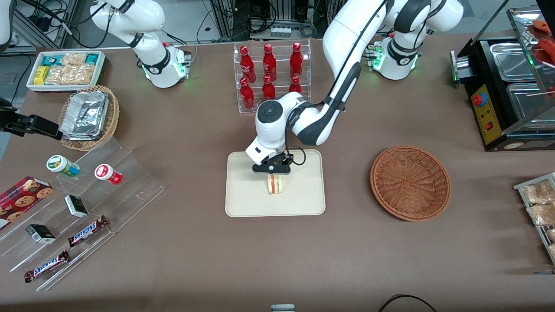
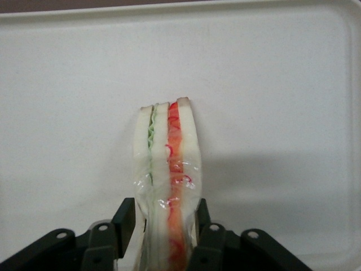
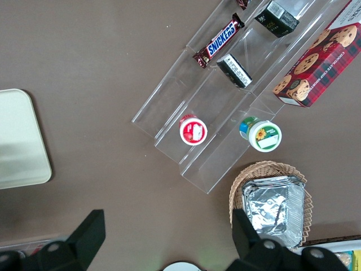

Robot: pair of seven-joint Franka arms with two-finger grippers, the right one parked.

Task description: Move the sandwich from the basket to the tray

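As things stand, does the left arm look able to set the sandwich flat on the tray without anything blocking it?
Probably yes. The pincer is letting go of the sandwich, resting on edge on the middle of the tray. The tray surface around it is bare in the wrist view, and the basket sits well apart.

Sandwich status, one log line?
sandwich: on tray | gripper: letting go of it | basket: empty

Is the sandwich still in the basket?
No, the basket holds nothing; the gripper is letting go of the sandwich on the tray.
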